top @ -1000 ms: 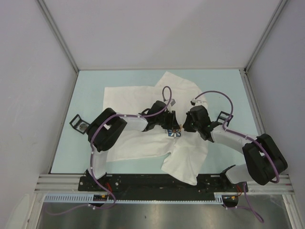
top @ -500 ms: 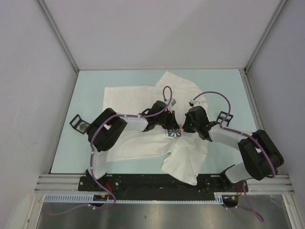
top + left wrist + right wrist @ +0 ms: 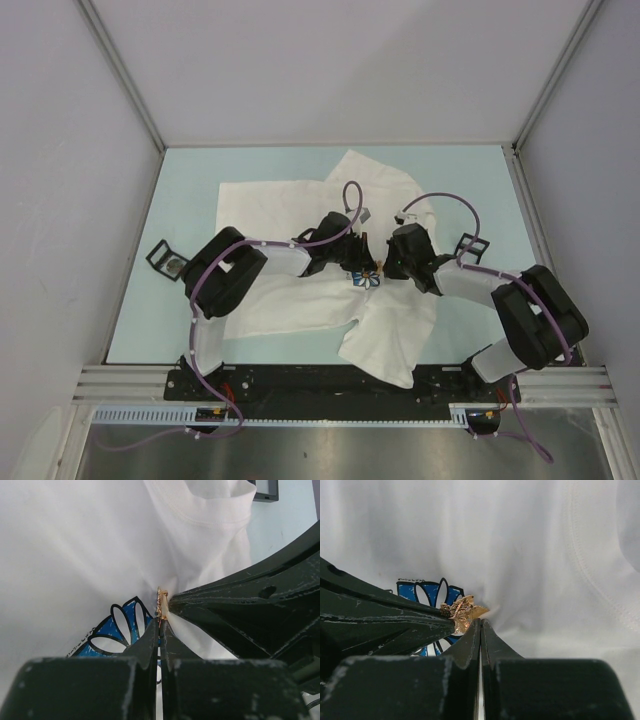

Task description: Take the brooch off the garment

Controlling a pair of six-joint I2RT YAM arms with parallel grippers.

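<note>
Since the earlier view from above, the right arm [image 3: 530, 320] had swung its elbow inward toward the middle, and the right gripper [image 3: 392, 262] had sunk slightly; the left one looked unmoved. Both met tip to tip over the chest of the garment [image 3: 280, 200].

In the wrist views the brooch [image 3: 464, 611] showed as a small ragged gold piece sitting just beyond the right jaws' tips and a little to their left, with the flower print [image 3: 432, 592] behind it. From the left wrist it stood edge-on directly ahead of that gripper's tips, the opposite finger touching it from the right.

The left jaws were clenched, with a gold sliver running into their seam, so they seemed to be pinching the brooch. The right jaws were also pressed together with no gap, at the brooch's edge; whether they nipped the pin or only cloth could not be told.

By my judgement the step in hand was the working-loose itself, with the brooch still on the shirt. The next move probably called for a small, steady pull apart, one side holding firm, without tearing the fabric.
</note>
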